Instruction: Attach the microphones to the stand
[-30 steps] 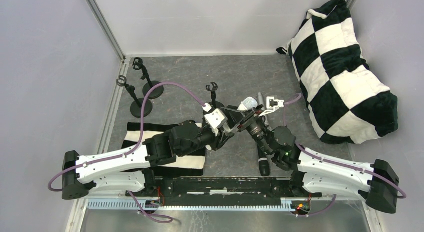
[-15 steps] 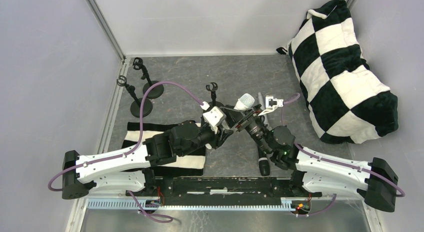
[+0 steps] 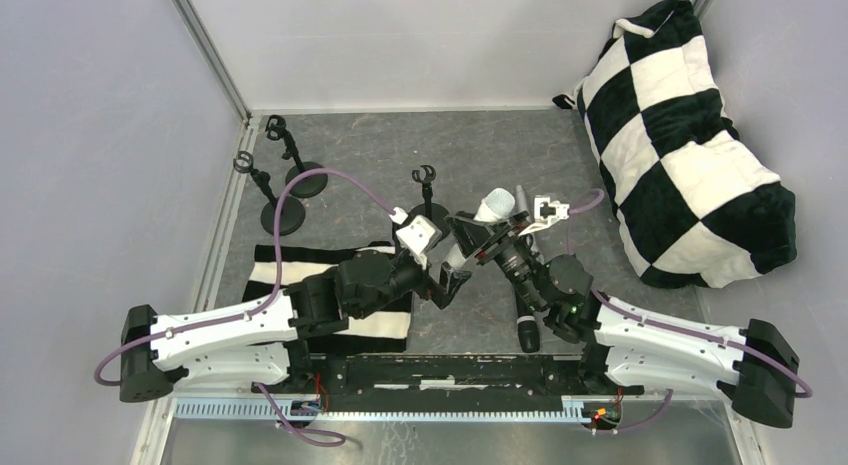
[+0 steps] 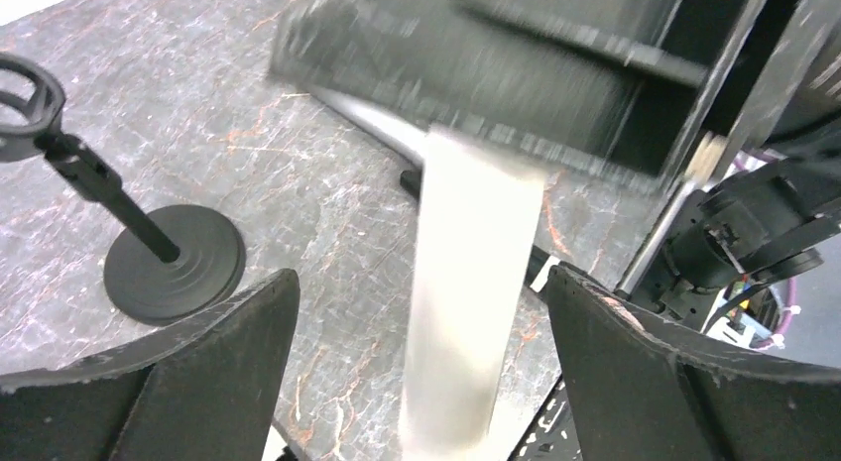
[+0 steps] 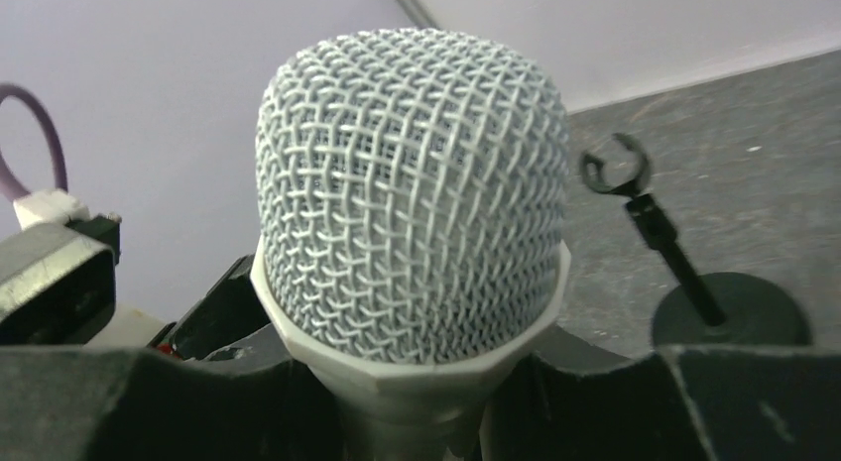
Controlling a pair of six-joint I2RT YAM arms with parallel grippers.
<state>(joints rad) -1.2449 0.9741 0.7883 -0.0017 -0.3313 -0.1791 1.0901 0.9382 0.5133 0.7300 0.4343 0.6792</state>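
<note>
The white microphone (image 3: 494,206) hangs above the table centre, head up. My right gripper (image 3: 488,241) is shut on its neck; in the right wrist view the mesh head (image 5: 412,193) fills the frame above the gripper (image 5: 417,382). My left gripper (image 3: 455,269) is open, and the blurred white handle (image 4: 471,292) runs untouched between its spread fingers (image 4: 218,352). The nearest stand (image 3: 424,177) rises just left of the head, its base (image 4: 174,263) and clip (image 5: 615,173) visible. The silver-grey microphone (image 3: 522,199) lies behind. The black microphone (image 3: 527,331) lies under my right arm.
Two more stands (image 3: 275,133) (image 3: 243,165) are at the back left by the frame post. A black-and-white striped cloth (image 3: 300,260) lies under my left arm. A large checkered cushion (image 3: 690,135) fills the right side against the wall.
My left gripper has let go of the white microphone's handle, opened wide and drawn back slightly. My right gripper has tightened on the microphone's neck and now holds it alone.
</note>
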